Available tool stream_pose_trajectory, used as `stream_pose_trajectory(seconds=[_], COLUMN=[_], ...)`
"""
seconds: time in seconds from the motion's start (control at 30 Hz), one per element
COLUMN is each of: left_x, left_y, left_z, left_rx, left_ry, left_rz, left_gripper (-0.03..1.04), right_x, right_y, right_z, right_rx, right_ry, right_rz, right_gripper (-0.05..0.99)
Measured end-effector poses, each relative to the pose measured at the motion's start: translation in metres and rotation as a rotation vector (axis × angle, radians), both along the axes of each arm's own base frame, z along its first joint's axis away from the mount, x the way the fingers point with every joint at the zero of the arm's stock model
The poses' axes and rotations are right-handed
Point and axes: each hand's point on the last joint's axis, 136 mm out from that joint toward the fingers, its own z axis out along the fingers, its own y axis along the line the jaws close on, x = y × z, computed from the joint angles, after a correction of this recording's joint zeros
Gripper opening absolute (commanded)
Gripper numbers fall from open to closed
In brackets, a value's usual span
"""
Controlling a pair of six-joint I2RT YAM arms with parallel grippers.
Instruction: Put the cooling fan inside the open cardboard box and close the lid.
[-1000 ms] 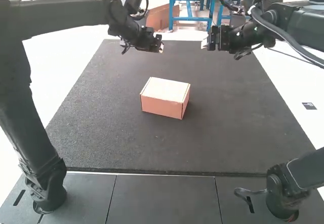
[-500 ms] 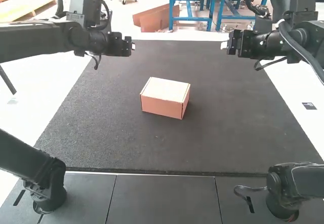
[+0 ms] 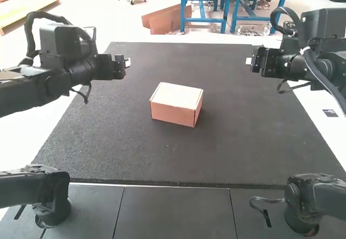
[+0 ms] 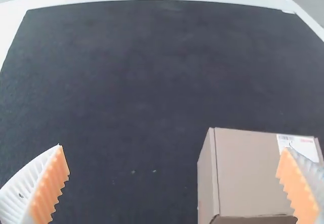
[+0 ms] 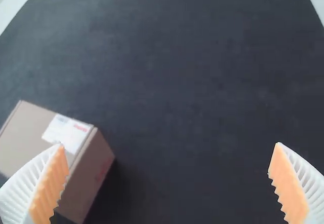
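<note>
Pulled apart since 1 second ago, the left gripper (image 3: 126, 62) is held spread wide left of the closed cardboard box (image 3: 176, 104), set on the black mat (image 3: 108, 136), and the right gripper (image 3: 250, 61) equally wide right of it.

Robotics test station, laboratory or workshop kind. Evidence: a table (image 3: 173, 212) topped with a black textured mat (image 3: 108, 141) under the cardboard box (image 3: 176, 104); two black jointed robot arms mounted nearer than the box, left arm base (image 3: 51, 209) to its left, right arm base (image 3: 303, 209) to its right
</note>
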Motion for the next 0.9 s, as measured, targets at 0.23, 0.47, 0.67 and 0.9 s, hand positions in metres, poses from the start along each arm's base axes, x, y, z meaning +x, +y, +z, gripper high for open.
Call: stream_pose_trajectory(seconds=[0.23,0.47,0.67,0.9], left_x=[-0.021,-0.042,-0.047,-0.054], left_y=[0.019,0.033,0.034,0.037], left_z=[0.015,-0.010,-0.006,-0.022], left_rx=[-0.039,-0.044,-0.058,-0.035], left_ry=[-0.158,-0.200,-0.269,-0.277], left_rz=[0.045,0.084,0.087,0.091], left_gripper=[0.97,0.97,0.97,0.97], right_x=[-0.003,-0.019,-0.026,-0.041], right_y=[-0.007,-0.011,-0.013,-0.022], right_z=[-0.006,-0.007,-0.010,-0.020], right_rx=[0.009,0.025,0.027,0.026], right_ry=[-0.032,-0.111,-0.166,-0.238], right_rz=[-0.036,-0.040,-0.045,-0.074], right_gripper=[0.90,0.90,0.90,0.91])
